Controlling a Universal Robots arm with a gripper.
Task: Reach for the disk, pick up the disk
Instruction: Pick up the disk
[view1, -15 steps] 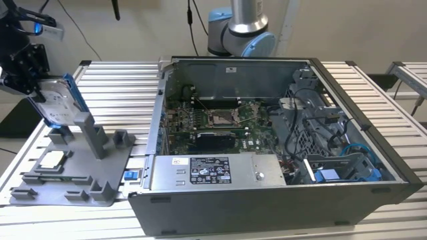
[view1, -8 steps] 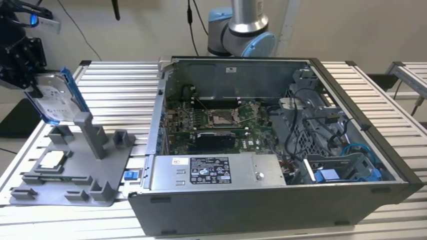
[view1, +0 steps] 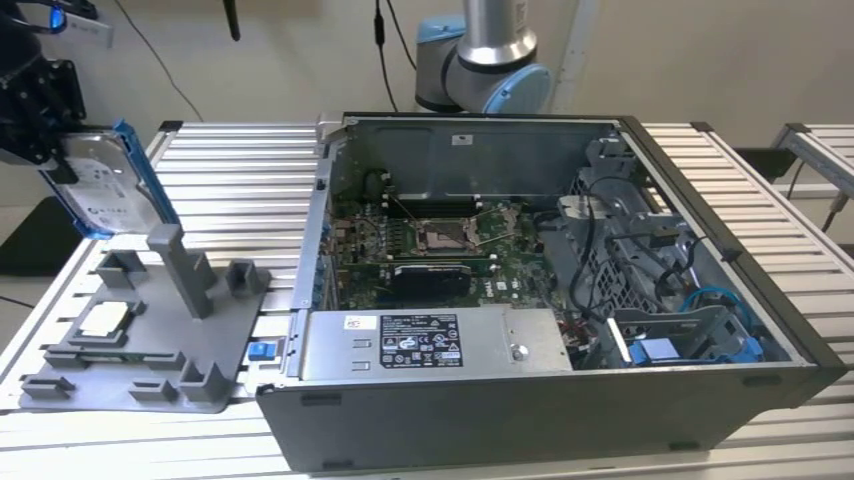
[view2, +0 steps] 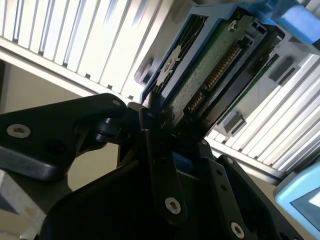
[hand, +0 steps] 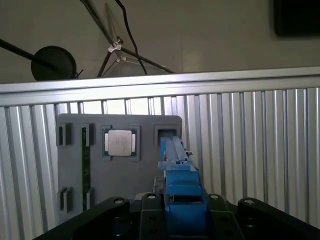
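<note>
A plain beige wall (view1: 694, 50) fills the top of the exterior view. A slatted metal table (view1: 240, 170) spans below. A second table (view1: 821, 150) stands at the right edge.

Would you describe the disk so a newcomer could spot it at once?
Find the open computer case, then the grey fixture tray beside it on the exterior view's left. At the tray's far end the black gripper clamps the disk on edge. It is a flat silver slab in a bright blue bracket, unlike the small square chip lying on the tray.
</note>
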